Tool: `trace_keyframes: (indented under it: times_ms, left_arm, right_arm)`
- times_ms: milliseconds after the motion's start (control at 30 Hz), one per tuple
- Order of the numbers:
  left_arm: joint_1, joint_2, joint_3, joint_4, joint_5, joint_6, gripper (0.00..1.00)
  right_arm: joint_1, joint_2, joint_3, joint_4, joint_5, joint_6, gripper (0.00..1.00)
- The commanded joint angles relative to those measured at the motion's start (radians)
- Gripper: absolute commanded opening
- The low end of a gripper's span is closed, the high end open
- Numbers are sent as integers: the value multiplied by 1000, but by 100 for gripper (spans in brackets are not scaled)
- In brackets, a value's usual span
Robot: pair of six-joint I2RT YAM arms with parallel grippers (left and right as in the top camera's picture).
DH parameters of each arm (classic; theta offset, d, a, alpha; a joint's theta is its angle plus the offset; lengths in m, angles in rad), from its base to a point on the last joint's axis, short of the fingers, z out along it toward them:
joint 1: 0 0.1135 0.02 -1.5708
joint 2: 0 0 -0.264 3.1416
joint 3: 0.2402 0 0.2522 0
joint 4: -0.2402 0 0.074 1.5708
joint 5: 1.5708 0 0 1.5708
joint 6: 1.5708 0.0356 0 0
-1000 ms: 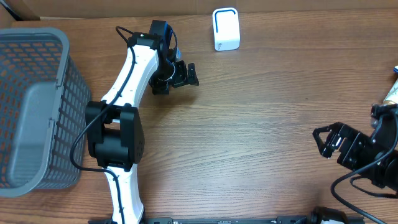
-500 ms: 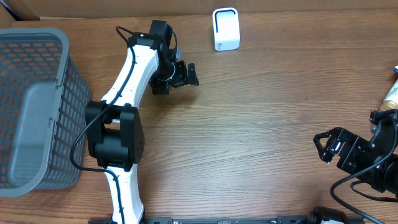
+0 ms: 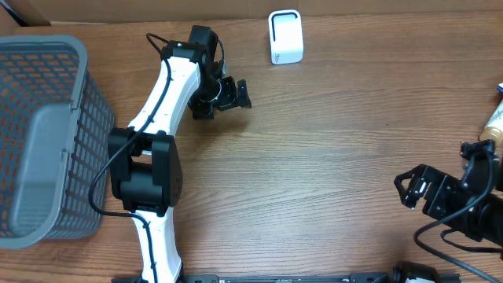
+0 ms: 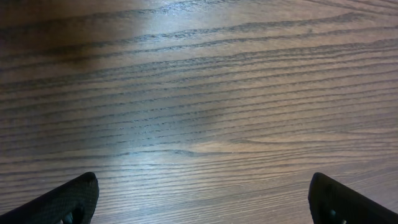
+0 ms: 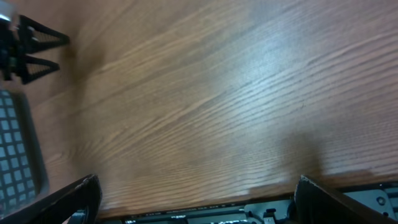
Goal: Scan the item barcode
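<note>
Overhead looks straight down on the table [image 3: 330, 157]; both wrist views face its wood closely (right tilted).

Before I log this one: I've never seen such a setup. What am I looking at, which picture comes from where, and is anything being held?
These are two robot arms at a wooden table. The wide picture looks straight down from a fixed camera overhead. The other two come from a small camera on each wrist, so the dark shapes in their bottom corners are that arm's own fingers. The left gripper and the right gripper are both open and hold nothing. On the table are a grey mesh basket at the left, a small white boxy device at the far edge, and a pale item cut off by the right border, too little in view to identify.
</note>
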State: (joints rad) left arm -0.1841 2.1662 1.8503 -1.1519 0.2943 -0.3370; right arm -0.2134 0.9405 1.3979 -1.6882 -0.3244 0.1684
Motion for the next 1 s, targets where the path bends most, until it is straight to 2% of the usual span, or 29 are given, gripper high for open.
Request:
trace_keyframes:
  times_ms: [0, 100, 200, 367, 700, 967]
  left_arm:
    - [-13, 5, 2, 2, -14, -7, 100]
    - [-13, 5, 2, 2, -14, -7, 100]
    - [-13, 5, 2, 2, -14, -7, 100]
    - [-13, 5, 2, 2, -14, -7, 100]
    - [-13, 5, 2, 2, -14, -7, 100]
    - [-13, 5, 2, 2, -14, -7, 100]
  right_arm:
    - [5, -5, -66, 36, 5, -13, 100]
    - [5, -5, -147, 138, -38, -18, 100]
    - [19, -8, -218, 256, -112, -85, 100]
    - [97, -75, -325, 453, -142, -132, 100]
    - [116, -426, -644, 866, -148, -132, 100]
    - [179, -702, -1006, 1303, -132, -143, 100]
